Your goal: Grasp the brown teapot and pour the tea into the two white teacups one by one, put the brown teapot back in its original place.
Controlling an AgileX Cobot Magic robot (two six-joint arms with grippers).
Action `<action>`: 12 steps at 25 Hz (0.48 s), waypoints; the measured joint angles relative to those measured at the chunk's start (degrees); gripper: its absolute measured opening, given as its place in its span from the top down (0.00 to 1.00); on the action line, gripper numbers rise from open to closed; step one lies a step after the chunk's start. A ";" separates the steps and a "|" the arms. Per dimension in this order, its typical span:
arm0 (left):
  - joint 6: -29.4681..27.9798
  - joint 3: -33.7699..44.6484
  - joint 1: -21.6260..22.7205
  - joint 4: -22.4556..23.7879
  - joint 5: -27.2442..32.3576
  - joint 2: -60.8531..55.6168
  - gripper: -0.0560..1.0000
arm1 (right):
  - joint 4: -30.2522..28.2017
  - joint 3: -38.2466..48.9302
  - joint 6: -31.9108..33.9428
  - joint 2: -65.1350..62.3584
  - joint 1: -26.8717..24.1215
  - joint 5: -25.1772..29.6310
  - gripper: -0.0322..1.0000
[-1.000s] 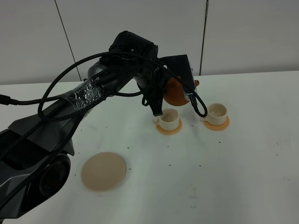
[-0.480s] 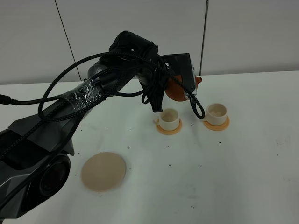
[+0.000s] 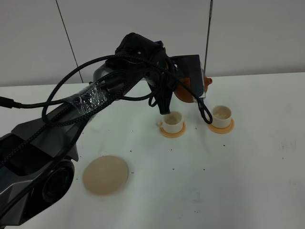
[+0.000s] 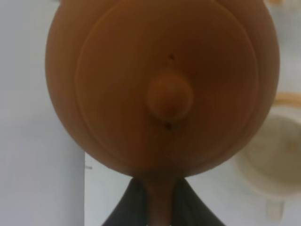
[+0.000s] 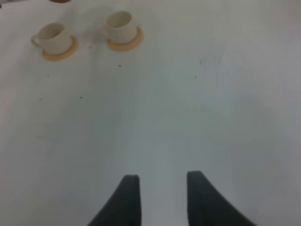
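Now our left gripper (image 4: pixel 158 197) pinches the teapot (image 4: pixel 164 89) by its handle, aloft between one cup (image 3: pixel 173 120) and the other cup (image 3: pixel 221 114). Our right gripper (image 5: pixel 162 181) hangs agape over the table (image 5: pixel 188 117). Such a thin grip may let the teapot swing, spilling tea beside a cup. We count one teapot, two cups, two saucers (image 3: pixel 172 135), one coaster (image 3: pixel 106 174).

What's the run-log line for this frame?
left gripper: shut on brown teapot, aloft near teacups | right gripper: open, empty | teacups: on saucers | coaster: unoccupied
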 joint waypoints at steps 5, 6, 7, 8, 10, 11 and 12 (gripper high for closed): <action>1.25 0.00 -1.37 -0.11 -0.16 0.00 0.78 | 0.00 0.00 0.00 0.00 0.00 0.00 0.74; 1.39 0.00 -1.51 -0.11 -0.28 0.00 0.78 | 0.00 0.00 0.00 0.00 0.00 0.00 0.74; 1.39 0.00 -1.51 -0.11 -0.30 0.00 0.78 | 0.00 0.00 0.00 0.00 0.00 0.00 0.74; 1.39 0.00 -1.51 -0.05 -0.30 0.02 0.78 | 0.00 0.00 0.00 0.00 0.00 0.00 0.74; 1.39 0.00 -1.51 0.49 -0.30 0.22 0.78 | 0.00 0.00 -0.05 0.00 0.00 0.00 0.74; 1.39 0.00 -1.51 0.91 -0.35 0.45 0.78 | 0.00 0.00 -0.05 0.00 0.00 0.00 0.74; 1.39 0.00 -1.51 1.57 -0.35 0.72 0.78 | 0.00 0.00 -0.05 0.00 0.00 0.00 0.74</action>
